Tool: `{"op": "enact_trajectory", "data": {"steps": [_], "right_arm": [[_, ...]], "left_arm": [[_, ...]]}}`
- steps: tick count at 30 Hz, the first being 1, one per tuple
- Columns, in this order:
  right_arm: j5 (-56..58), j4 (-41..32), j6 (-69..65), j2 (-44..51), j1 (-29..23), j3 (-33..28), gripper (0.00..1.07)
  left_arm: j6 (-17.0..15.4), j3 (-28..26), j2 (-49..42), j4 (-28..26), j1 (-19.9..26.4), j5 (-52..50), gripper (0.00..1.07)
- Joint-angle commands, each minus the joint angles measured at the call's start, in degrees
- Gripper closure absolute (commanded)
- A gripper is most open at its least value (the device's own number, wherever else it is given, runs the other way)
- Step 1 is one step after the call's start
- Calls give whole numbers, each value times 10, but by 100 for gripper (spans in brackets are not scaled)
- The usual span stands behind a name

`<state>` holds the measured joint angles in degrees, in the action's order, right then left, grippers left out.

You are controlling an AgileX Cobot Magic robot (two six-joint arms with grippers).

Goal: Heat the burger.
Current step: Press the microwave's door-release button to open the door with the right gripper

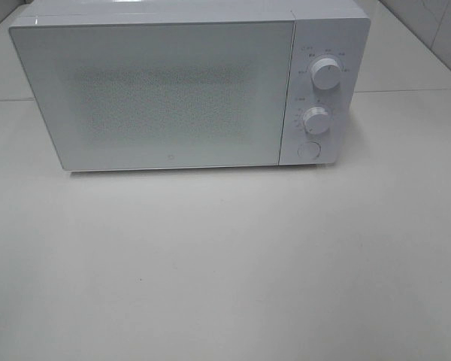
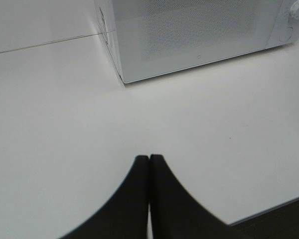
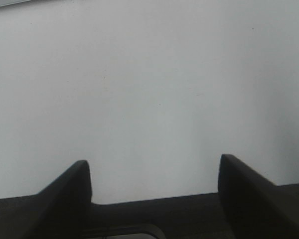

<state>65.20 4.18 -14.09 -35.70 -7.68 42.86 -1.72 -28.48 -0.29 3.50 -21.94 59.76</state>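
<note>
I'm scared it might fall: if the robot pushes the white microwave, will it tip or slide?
It probably won't tip: the microwave is a wide, low box sitting flat on the table. It looks bulky, likely heavy, so a gentle push may not move it. The table looks smooth, so a hard push might slide it.

You see the microwave (image 1: 188, 86) in a smooth, glossy white shell, probably plastic, its door finely speckled; the table (image 1: 225, 271) looks matt.
</note>
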Motion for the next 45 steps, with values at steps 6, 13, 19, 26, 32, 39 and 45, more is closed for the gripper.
{"op": "enact_trajectory", "data": {"steps": [6, 13, 19, 26, 32, 39, 45], "right_arm": [[4, 4, 28, 127, 3, -62, 38], [-37, 3, 37, 255, 3, -111, 38], [-41, -23, 88, 327, 3, -120, 38], [-53, -42, 124, 374, 3, -125, 44], [-73, -38, 120, 374, 3, -136, 46], [-78, -36, 119, 374, 3, -140, 46], [-78, -36, 119, 374, 3, -140, 46]], "left_arm": [[-1, 1, -11, -5, 2, -5, 107], [-1, 1, -11, -5, 2, -5, 107], [-1, 1, -11, -5, 2, -5, 107], [-1, 1, -11, -5, 2, -5, 107], [0, 1, -11, -5, 2, -5, 107], [-1, 1, -11, -5, 2, -5, 107], [-1, 1, -11, -5, 2, -5, 107]]}}
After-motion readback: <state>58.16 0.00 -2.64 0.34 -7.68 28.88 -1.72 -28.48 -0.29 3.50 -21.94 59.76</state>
